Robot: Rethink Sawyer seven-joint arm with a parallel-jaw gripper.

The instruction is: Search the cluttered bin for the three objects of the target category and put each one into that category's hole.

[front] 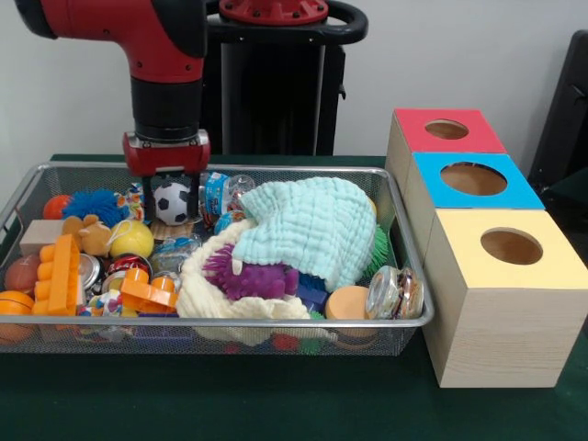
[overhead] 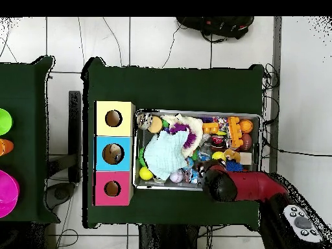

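Gripper sitting low at the wire bin's far left, fingers closing around a small soccer ball, no readable labels showing anywhere.

At the upper left of the frame the red and black arm comes down so that the gripper sits at the far rim of the cluttered bin, its fingers closed on either side of a small soccer ball. A pale green cloth lies heaped at the bin's centre, above a purple spiky toy. At right stand three wooden boxes, topped red, blue and yellow.
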